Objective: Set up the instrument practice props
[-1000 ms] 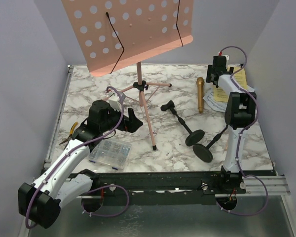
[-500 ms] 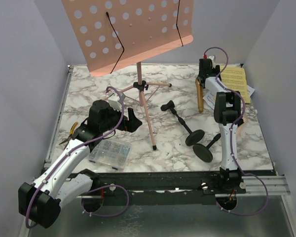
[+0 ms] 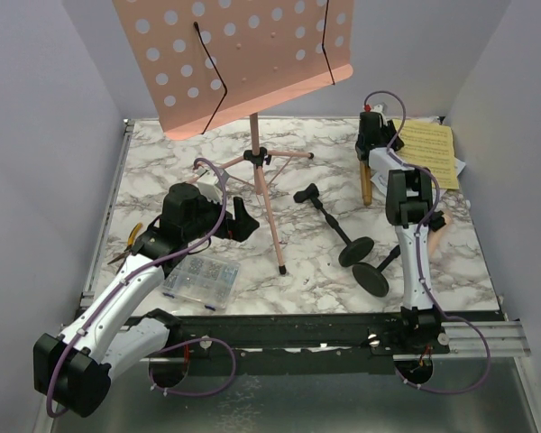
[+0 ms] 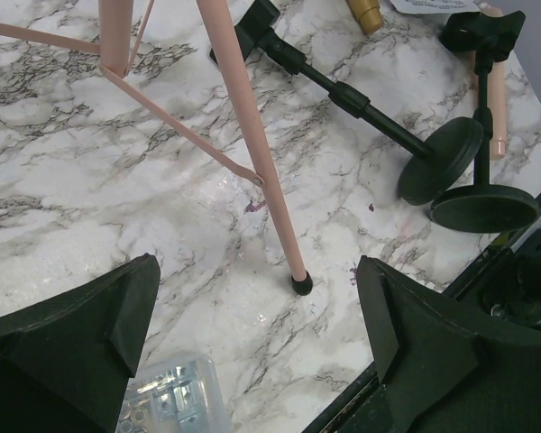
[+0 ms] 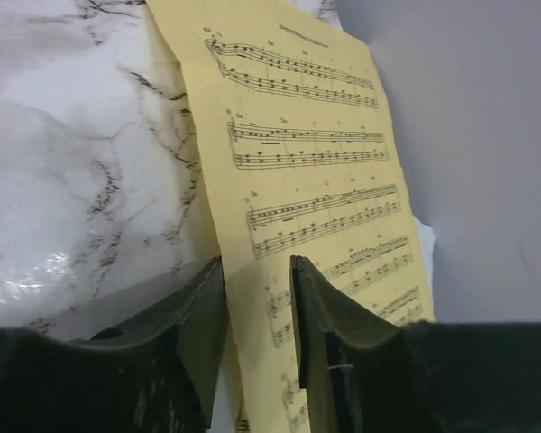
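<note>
Mostly, a white table top [image 3: 162, 171] with grey marble veins was seen, closed in by plain pale lilac walls [image 3: 45, 135] on three sides. The pink music rack [image 3: 243, 54] was stood on its tripod legs near the back. The yellow sheet-music page [image 5: 316, 180] was laid at the far right corner, close to the wall. The right gripper [image 5: 255, 266] was narrowed around its edge; a true pinch could not be told. The left gripper [image 4: 257, 280] was spread wide above the marble, with nothing between.
</note>
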`<control>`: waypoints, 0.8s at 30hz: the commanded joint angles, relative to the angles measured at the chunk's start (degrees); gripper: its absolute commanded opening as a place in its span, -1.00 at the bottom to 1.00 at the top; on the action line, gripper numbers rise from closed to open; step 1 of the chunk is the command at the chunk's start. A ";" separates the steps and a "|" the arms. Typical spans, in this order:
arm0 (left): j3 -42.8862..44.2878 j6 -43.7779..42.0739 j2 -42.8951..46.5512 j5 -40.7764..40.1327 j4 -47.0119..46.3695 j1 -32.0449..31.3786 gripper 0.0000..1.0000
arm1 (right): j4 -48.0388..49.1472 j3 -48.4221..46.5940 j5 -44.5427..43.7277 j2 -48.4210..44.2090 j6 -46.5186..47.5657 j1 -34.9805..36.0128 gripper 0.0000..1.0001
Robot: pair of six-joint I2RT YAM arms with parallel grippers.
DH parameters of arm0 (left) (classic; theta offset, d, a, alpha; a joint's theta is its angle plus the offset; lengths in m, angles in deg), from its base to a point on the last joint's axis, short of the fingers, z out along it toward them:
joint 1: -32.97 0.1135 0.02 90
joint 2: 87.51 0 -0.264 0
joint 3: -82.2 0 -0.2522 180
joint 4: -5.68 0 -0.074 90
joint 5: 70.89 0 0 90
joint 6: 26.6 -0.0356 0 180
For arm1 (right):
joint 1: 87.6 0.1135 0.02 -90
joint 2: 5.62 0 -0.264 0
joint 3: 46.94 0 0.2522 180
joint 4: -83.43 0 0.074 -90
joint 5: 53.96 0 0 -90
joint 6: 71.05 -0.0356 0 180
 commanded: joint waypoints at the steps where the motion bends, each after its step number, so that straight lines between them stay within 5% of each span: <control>1: -0.71 -0.77 0.62 -2.15 0.44 -0.28 0.96 | 3.86 -1.54 -1.81 3.49 3.24 -0.24 -0.25; 4: -0.68 -0.91 0.75 -2.27 0.31 -0.28 0.96 | 4.41 -1.89 -1.71 3.88 3.52 -0.31 -0.38; 10: -0.75 -0.94 0.84 -3.11 0.44 -0.28 0.96 | 1.92 -4.32 -2.19 3.13 1.74 -0.21 -0.99; 18: -1.22 0.16 4.43 -6.93 0.62 -0.19 0.96 | -10.47 11.69 4.92 -22.66 -13.75 2.63 -0.99; 24: -1.60 1.63 7.33 -10.05 0.57 -0.19 0.96 | -17.16 30.37 26.23 -42.29 -22.11 4.17 -0.99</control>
